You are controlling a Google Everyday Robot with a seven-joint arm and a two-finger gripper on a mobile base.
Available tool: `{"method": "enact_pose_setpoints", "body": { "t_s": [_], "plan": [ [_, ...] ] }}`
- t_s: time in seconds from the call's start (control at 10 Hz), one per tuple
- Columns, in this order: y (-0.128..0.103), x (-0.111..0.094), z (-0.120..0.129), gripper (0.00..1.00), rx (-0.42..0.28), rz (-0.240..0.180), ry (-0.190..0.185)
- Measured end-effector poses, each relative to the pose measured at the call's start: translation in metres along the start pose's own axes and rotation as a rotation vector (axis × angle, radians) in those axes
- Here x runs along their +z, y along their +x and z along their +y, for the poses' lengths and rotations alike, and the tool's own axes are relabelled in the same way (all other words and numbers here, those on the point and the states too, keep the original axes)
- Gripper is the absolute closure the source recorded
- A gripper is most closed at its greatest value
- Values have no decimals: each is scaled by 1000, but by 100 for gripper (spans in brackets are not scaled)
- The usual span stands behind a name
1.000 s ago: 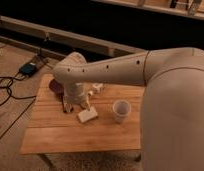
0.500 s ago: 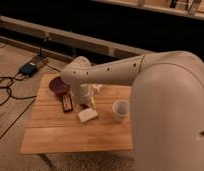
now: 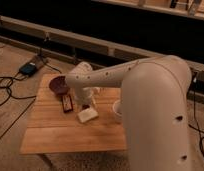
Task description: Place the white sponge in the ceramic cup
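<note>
Wooden table, flat white sponge near jaws

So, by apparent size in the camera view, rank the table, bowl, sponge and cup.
1. table
2. bowl
3. sponge and cup: alike, and the arm hides part of the cup, so unranked.
The claw hangs just above the sponge.

The one camera looks steeply down from above and behind the arm, whose white bulk fills much of the foreground. It faces the bench at close range; the gripper hangs over the bench's middle.
</note>
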Motion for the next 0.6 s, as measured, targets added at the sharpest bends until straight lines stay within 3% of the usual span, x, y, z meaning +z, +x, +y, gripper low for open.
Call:
{"method": "enact_pose_setpoints", "body": {
  "t_s": [0.4, 0.6],
  "plan": [
    [24, 10, 19, 35, -414, 54, -37],
    [29, 13, 18, 35, -574, 87, -34]
  ]
}}
